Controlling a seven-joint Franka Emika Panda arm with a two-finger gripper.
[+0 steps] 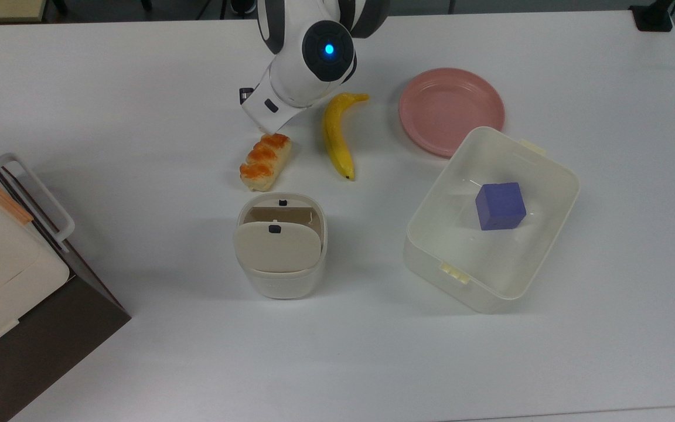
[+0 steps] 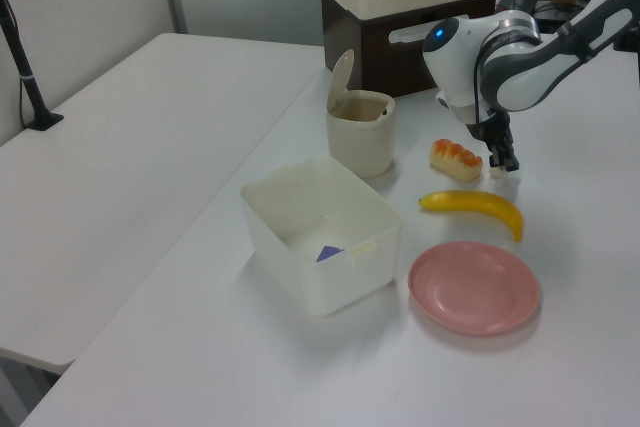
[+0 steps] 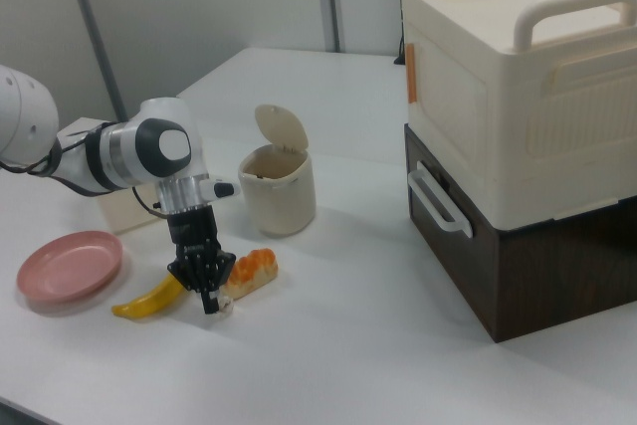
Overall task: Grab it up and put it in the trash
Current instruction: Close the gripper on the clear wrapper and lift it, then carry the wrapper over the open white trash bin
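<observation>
A tiny white paper wad lies on the white table just off the end of the orange-topped bread roll. My gripper points down at a slant, with its tip right at the wad and low over the table. In the left view my gripper hangs beyond the roll. From above, the arm's white head covers the wad. The trash is a small white bin with its beige lid swung up, standing in front of the roll.
A banana lies to the roll's right in the top view, with a pink plate beyond it. A translucent tub holds a purple cube. A cream box on a brown base stands at the right view's right.
</observation>
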